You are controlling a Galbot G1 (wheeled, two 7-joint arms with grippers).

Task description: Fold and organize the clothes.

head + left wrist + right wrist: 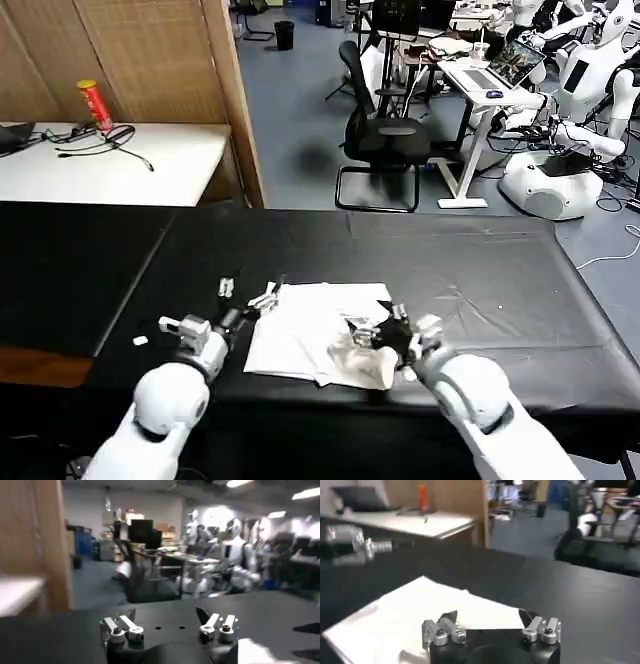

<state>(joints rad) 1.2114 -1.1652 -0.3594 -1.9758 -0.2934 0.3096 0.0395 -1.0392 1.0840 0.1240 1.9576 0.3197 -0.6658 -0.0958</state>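
The clothes are one white T-shirt (310, 335), folded into a rough rectangle and lying flat on the black table (480, 290) near its front edge. No lettering shows on the upper side. My left gripper (245, 293) hovers open at the shirt's far left corner, with only the table between its fingers (166, 617) and a bit of white cloth (252, 652) beside it. My right gripper (373, 326) is open over the shirt's right part. Seen from the right wrist, its fingers (487, 616) straddle the shirt's edge (420, 610) without closing on it.
A white side table (150, 165) at the back left carries a red can (94, 104) and cables. A wooden partition (235, 100) stands beside it. Beyond the black table are an office chair (385, 135), desks and other robots (560, 150).
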